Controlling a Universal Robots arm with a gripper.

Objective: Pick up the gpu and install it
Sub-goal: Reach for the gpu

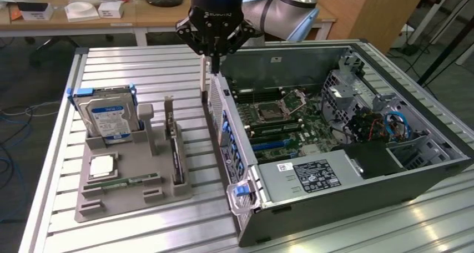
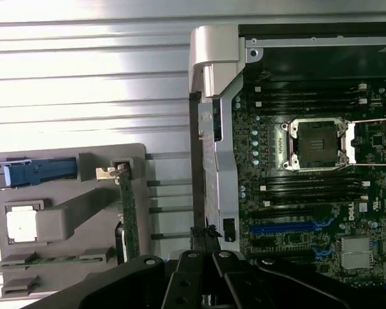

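Well to the exterior view's left of the gripper (image 1: pixel 214 57), and lower, the hard drive (image 1: pixel 110 115) stands in the grey tray (image 1: pixel 126 195). Nearer to the gripper, in the same tray, the gpu (image 1: pixel 177 157) stands on its edge, not yet picked up. I judge the fingers must open and line up along the card's top edge. The gripper is fully closed, appears to hold nothing, and hangs above the left wall of the computer case (image 1: pixel 333 208).
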